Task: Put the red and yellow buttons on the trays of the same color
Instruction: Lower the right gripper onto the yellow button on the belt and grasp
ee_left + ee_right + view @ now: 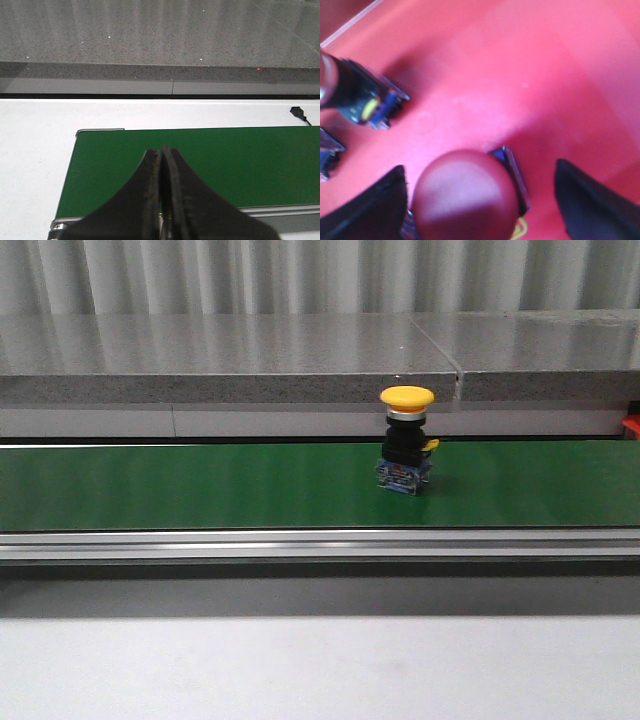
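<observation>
Right fingers spread apart around red button on red tray; withdrawal may topple it. Left fingers together; yellow button may ride past on belt.

A green conveyor belt runs straight across the front view from 9 o'clock to 3 o'clock. A silver metal rail edges its near side, just toward 6 o'clock. Below that lies a pale white tabletop. Toward 12 o'clock, behind the belt, stands a grey speckled stone ledge, with a seam in it near 1 o'clock, and a corrugated grey wall rises beyond. In the left wrist view, a small black cable end rests on the white surface at about 3 o'clock.
</observation>
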Motion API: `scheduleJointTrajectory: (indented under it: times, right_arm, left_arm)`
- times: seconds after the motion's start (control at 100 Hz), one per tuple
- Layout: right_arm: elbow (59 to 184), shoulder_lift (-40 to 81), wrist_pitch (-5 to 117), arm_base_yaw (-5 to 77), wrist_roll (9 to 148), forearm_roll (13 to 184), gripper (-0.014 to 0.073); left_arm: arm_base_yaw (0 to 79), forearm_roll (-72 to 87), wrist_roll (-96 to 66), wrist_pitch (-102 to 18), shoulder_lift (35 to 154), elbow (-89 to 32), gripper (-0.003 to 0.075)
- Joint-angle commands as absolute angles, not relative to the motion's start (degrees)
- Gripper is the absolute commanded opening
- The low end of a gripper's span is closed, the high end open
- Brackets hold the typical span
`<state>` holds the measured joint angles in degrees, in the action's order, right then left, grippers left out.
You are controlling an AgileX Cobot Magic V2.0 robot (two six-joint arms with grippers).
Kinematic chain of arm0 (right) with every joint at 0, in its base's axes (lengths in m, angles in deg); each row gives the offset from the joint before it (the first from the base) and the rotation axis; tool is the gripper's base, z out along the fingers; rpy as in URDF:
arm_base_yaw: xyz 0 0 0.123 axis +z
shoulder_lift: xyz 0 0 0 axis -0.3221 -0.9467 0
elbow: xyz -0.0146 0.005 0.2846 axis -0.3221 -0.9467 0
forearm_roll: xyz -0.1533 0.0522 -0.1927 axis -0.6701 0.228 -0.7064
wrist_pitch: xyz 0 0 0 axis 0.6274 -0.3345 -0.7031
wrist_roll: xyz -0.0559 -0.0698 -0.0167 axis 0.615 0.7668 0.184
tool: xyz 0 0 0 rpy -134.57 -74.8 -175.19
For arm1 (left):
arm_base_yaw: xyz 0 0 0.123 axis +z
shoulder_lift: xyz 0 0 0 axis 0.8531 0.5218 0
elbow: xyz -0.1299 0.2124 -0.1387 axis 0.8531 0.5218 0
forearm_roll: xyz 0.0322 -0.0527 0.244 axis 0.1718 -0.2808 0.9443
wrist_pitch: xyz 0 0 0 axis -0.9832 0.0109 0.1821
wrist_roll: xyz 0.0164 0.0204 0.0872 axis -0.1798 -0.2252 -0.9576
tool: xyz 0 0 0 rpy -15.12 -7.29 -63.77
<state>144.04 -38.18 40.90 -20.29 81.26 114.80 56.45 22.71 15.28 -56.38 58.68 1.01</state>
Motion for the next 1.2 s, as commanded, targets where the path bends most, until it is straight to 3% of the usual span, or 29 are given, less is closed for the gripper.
scheduleJointTrajectory:
  times: [0.0, 0.52, 0.88, 1.19]
  right_arm:
    - [147.0, -33.24, 41.76, -20.44, 81.74, 115.2, 0.0664]
    - [146.63, -16.31, 33.35, -18.94, 82.3, 115.2, 0.0664]
    - [129.66, 0.33, 30.41, -7.89, 87.71, 115.14, 0.0664]
    - [126.38, 3.58, 13.82, 0.21, 92.54, 115.14, 0.0664]
  left_arm:
    - [55.95, 22.0, 15.28, -52.12, 59.22, -0.56, -0.0021]
    - [55.95, 22.0, 15.28, -52.12, 59.22, -0.56, -0.0021]
    - [55.95, 22.0, 15.28, -52.12, 59.22, -0.56, -0.0021]
    - [55.95, 22.0, 15.28, -52.12, 59.22, -0.56, -0.0021]
